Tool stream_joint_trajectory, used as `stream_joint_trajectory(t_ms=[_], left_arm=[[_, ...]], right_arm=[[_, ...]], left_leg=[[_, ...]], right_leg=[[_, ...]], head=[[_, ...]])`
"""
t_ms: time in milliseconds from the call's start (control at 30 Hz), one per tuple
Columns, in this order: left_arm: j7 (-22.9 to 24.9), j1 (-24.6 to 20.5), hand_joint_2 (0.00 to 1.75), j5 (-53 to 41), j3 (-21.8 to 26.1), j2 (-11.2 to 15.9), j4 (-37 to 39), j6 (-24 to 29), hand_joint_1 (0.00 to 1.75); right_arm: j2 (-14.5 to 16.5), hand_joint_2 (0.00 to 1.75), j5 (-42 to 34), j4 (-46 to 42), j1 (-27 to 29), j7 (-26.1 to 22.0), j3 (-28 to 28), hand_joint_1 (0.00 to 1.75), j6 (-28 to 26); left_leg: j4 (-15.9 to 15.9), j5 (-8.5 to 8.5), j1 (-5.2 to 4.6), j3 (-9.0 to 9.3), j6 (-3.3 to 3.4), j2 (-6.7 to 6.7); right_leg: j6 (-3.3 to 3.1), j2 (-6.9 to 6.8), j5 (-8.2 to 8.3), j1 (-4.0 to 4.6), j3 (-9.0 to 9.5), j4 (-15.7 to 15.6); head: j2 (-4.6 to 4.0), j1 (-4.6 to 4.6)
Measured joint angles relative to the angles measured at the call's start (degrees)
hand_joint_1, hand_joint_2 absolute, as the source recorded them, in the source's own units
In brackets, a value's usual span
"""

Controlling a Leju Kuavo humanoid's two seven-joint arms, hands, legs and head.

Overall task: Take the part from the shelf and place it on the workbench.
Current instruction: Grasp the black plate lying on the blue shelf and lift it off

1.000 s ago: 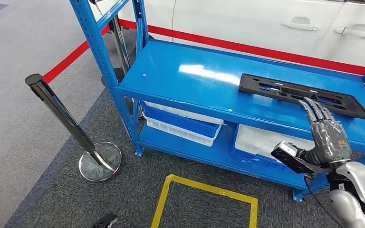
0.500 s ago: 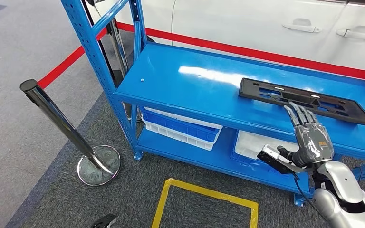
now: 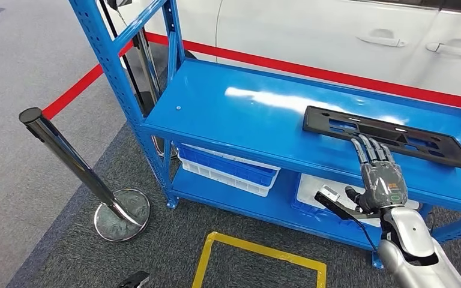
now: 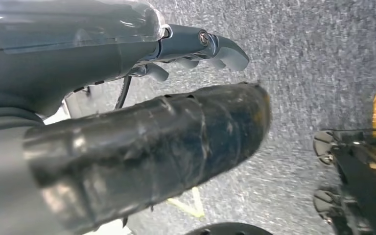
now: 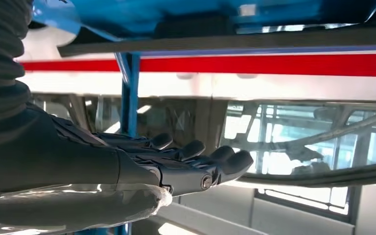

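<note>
Nearest of all, a yellow taped rectangle (image 3: 258,255) is lying on the dark grey carpet (image 3: 162,240) in front of the robot. Just above it, on the right, the silver right arm is reaching up and forward, and the right hand (image 3: 379,174) is hovering at the front edge of the blue metal shelf (image 3: 246,108), fingers (image 3: 369,150) stretched out straight and side by side, the hand open flat and gripping nothing. The fingertips are lying just short of the long black plastic part (image 3: 390,133), possibly brushing its near edge; I cannot tell whether they are touching. That part is lying flat on the top deck of the shelf, toward its right end.

The left hand (image 4: 127,98) is hanging over the carpet, fingers extended and apart from the thick thumb, holding nothing.

Under the top deck, a white and blue plastic bin (image 3: 228,168) is sitting on the lower level. Off to the left, a chrome stanchion post (image 3: 75,162) is standing on its round base, with a red belt (image 3: 84,87) running away from it. Behind the shelf a white car (image 3: 336,36) is standing
</note>
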Motion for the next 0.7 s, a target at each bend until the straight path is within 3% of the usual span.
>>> stream_joint_trajectory(t_ms=[67,100,167,233,267,300,367,400,467,567,633,700], left_arm=[[-0.1,0.1,0.00,-0.4,0.2,-0.1,0.0,0.0,0.00],[-0.1,0.0,0.00,-0.5,0.3,-0.1,0.0,0.0,0.00],[-0.2,0.0,0.00,-0.7,0.4,-0.1,0.0,0.0,0.00],[-0.2,0.0,0.00,-0.9,0.6,-0.1,0.0,0.0,0.00],[-0.2,0.1,0.00,-1.0,0.6,-0.1,0.0,0.0,0.00],[-0.2,0.1,0.00,-1.1,0.6,-0.1,0.0,0.0,0.00],[-0.2,0.0,0.00,-1.1,0.7,-0.3,0.0,-0.1,0.00],[-0.2,0.0,0.00,-1.1,0.8,-0.4,0.0,-0.1,0.00],[-0.2,0.0,0.00,-1.2,1.1,-0.6,0.0,-0.1,0.00],[-0.1,0.0,0.00,-1.4,1.4,-0.6,0.0,-0.1,0.00],[-0.1,-0.1,0.00,-1.6,1.5,-0.7,0.0,-0.1,0.00],[-0.1,-0.1,0.00,-1.8,1.6,-0.6,0.0,-0.1,0.00]], right_arm=[[0.0,1.75,0.5,1.2,-0.2,0.1,-0.4,0.00,-0.7],[0.0,1.75,0.6,1.8,-0.4,0.2,-0.7,0.00,-0.9],[0.0,1.75,0.8,3.1,-0.6,0.1,-1.2,0.00,-1.2],[0.0,1.75,0.9,4.2,-0.4,0.1,-1.5,0.00,-1.2],[0.0,1.75,0.9,4.6,-0.4,0.1,-1.6,0.00,-1.3],[0.0,1.75,1.0,4.9,-0.4,0.1,-1.7,0.00,-1.3],[0.0,1.75,1.1,5.4,-0.6,0.0,-2.1,0.00,-1.4],[0.0,1.75,1.1,5.6,-0.8,0.0,-2.3,0.00,-1.5],[0.0,1.75,1.3,6.0,-1.0,0.0,-2.6,0.00,-1.7],[0.0,1.75,1.7,6.2,-1.0,0.0,-3.1,0.00,-2.1],[0.0,1.75,1.9,6.5,-1.1,0.0,-3.3,0.00,-2.3],[0.1,1.75,2.1,7.0,-1.1,0.0,-3.3,0.00,-2.5]], left_leg=[[-0.5,-0.10,0.14,0.52,0.82,0.00],[-0.7,-0.17,0.23,0.81,1.20,0.02],[-0.8,-0.49,0.20,1.16,1.67,0.02],[-0.8,-0.91,0.08,1.53,1.82,-0.02],[-0.8,-1.16,0.02,1.83,1.82,-0.06],[-0.8,-1.43,-0.06,2.25,1.78,-0.09],[-0.8,-2.05,-0.26,3.03,1.58,-0.11],[-0.7,-2.28,-0.31,3.17,1.39,-0.12],[-0.8,-2.48,-0.31,3.10,0.84,-0.09],[-0.2,-3.27,-0.33,3.20,-0.11,0.03],[4.3,-5.50,-0.26,1.18,-0.65,0.06],[11.7,-8.14,-0.16,-3.02,-0.98,0.07]], right_leg=[[0.58,-0.04,-0.95,-0.17,-0.44,1.4],[0.80,-0.05,-2.13,-0.24,-1.62,3.8],[1.09,-0.07,-5.16,-0.31,-5.91,11.4],[1.16,-0.08,-5.82,-0.32,-9.66,16.7],[1.06,-0.08,-4.45,-0.31,-10.09,16.3],[0.84,-0.08,-2.06,-0.28,-9.40,13.7],[0.03,-0.13,2.65,0.04,-6.49,5.9],[-0.38,-0.16,3.74,0.29,-5.20,2.8],[-0.88,-0.16,3.61,0.75,-4.27,0.7],[-1.30,-0.03,3.51,0.28,-3.26,-0.4],[-1.71,-0.08,3.33,-0.08,-2.22,-1.1],[-2.01,-0.15,2.87,-0.04,-1.76,-1.1]], head=[[-0.01,0.04],[-0.01,0.07],[-0.01,0.08],[-0.01,0.07],[-0.01,0.08],[-0.01,0.07],[-0.01,0.05],[-0.01,0.04],[-0.01,0.07],[-0.01,0.08],[-0.02,-0.07],[-0.02,-0.15]])
